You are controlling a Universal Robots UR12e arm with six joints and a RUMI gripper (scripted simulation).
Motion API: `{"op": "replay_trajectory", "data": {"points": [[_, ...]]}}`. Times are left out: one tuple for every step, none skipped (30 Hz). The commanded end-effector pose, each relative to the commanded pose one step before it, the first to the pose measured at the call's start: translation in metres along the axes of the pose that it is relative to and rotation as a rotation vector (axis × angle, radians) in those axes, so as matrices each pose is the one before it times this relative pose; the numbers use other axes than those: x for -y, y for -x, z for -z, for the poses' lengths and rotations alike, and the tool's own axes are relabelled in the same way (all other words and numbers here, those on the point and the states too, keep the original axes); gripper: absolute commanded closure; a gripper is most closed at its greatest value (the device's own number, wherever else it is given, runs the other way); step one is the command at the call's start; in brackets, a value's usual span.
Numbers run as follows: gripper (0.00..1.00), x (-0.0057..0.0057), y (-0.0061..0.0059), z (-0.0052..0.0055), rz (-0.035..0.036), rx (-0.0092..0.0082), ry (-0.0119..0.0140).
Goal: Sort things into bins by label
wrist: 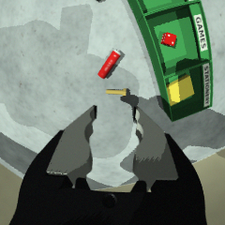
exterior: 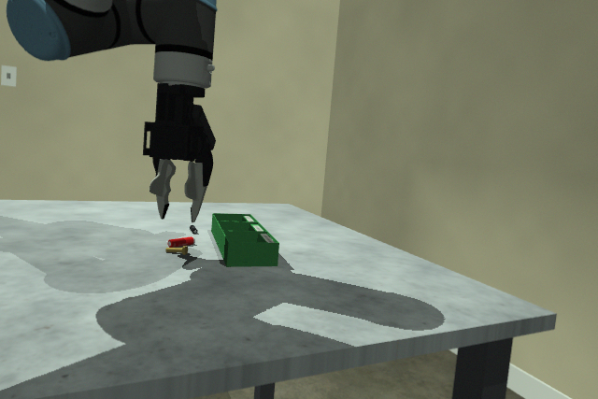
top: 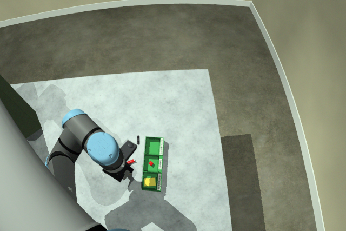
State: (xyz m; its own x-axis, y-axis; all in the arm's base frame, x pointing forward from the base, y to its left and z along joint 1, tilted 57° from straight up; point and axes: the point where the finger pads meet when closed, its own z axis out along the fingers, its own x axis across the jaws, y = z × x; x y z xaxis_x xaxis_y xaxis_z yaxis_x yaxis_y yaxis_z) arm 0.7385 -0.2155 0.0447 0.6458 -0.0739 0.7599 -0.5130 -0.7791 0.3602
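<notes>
A: Your gripper?

B: Partly open, holding nothing, above the table. Gold screw at 12 o'clock off my tips, red cylinder past it.

A: Bins?

B: Green bin row at 2 o'clock: die in GAMES, yellow pad in STATIONERY. Third label cut off.

A bare test room, more a robot lab than a home. Plain olive-beige walls meet in a corner, with white skirting running round a mottled concrete floor. One light switch sits on the far wall. The only furniture is a grey stone-look table on dark legs, with an industrial arm over it and a small green bin labelled for sorting.
</notes>
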Motion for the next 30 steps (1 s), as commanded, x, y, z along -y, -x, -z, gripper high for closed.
{"op": "replay_trajectory", "data": {"points": [[0.69,0.00028,-0.00021,-0.02207,0.00013,-0.00063,-0.0004],[0.69,-0.00001,0.00001,-0.004,0.0,0.0,0.0],[0.69,-0.00001,0.0,-0.004,0.0,0.0,0.0],[0.69,0.0,0.0,-0.004,0.0,0.0,0.0],[0.69,0.0,0.0,-0.004,0.0,0.0,0.0],[0.69,0.0,0.0,0.0,0.0,0.0,0.0],[0.69,0.0,0.0,0.0,0.0,0.0,0.0],[0.69,0.00001,-0.00002,-0.004,0.0,0.0,0.0],[0.69,0.00002,-0.00002,-0.001,0.0,0.0,0.0],[0.69,0.00001,-0.00002,0.0,0.0,0.0,0.0],[0.69,0.00001,-0.00001,0.0,0.0,0.0,0.0],[0.69,-0.00002,0.00001,0.00009,0.0,0.00002,0.00001],[0.69,0.00001,-0.00002,-0.00002,0.0,0.0,0.0],[0.69,0.0,-0.00001,-0.00002,0.0,0.0,0.0],[0.69,0.0,0.0,-0.00001,0.0,0.0,0.0],[0.69,-0.00001,0.00001,-0.00001,0.0,0.0,0.0],[0.69,-0.00001,0.00001,-0.00001,0.0,0.0,0.0],[0.69,-0.00002,0.00001,-0.00132,0.0,0.0,0.0],[0.69,-0.00002,0.00002,-0.00132,0.0,0.0,0.0],[0.69,-0.00002,0.00002,-0.00132,0.0,0.0,0.0],[0.69,-0.00002,0.00002,-0.00132,0.0,0.0,0.0],[0.69,-0.00002,0.00002,-0.00133,0.0,0.0,0.0],[0.69,0.0,0.0,0.0,0.0,0.0,0.0],[0.69,0.0,0.0,0.0,0.0,0.0,0.0],[0.69,-0.00001,0.00001,-0.00135,0.0,0.0,0.0],[0.69,-0.00002,0.00002,-0.00133,0.0,0.0,0.0],[0.69,-0.00002,0.00002,-0.00133,0.0,0.0,0.0],[0.69,-0.00001,0.00002,-0.00133,0.0,0.0,0.0],[0.69,-0.00001,0.00001,-0.00001,0.0,0.0,0.0],[0.69,-0.00001,0.00001,-0.00001,0.0,0.0,0.0]]}}
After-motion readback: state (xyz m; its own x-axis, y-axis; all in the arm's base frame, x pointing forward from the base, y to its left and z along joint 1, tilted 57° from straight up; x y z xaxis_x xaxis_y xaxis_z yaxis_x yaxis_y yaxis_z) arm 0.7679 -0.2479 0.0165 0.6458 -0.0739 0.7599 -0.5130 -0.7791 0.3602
